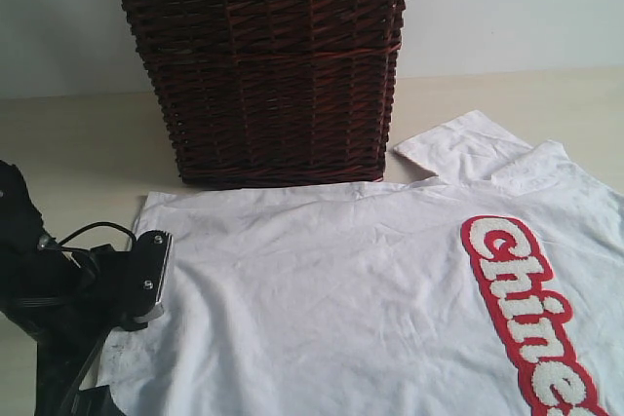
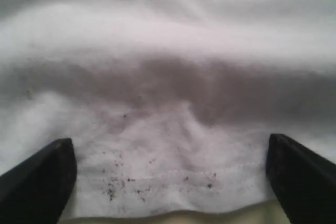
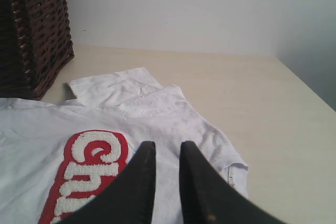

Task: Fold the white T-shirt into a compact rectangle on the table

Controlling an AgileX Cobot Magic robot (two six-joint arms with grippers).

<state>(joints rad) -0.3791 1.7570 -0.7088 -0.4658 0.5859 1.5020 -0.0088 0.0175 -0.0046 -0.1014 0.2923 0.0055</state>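
The white T-shirt (image 1: 341,280) lies spread flat on the table (image 1: 78,143), its red-outlined lettering (image 1: 526,309) at the right. My left gripper (image 1: 146,275) sits at the shirt's left edge. In the left wrist view this gripper (image 2: 169,140) is open wide, and the speckled hem (image 2: 157,182) lies loose between its fingers (image 2: 42,182). My right gripper (image 3: 167,144) is held up high above table height, pointing nearly level towards the far side. Its jaws stand a narrow gap apart with nothing between them. It is outside the exterior view.
A dark wicker basket (image 1: 263,65) stands right behind the shirt, touching its far edge. One sleeve (image 1: 458,148) sticks out beside the basket. Bare table (image 3: 273,108) runs on past the shirt's right side to the wall (image 3: 210,9).
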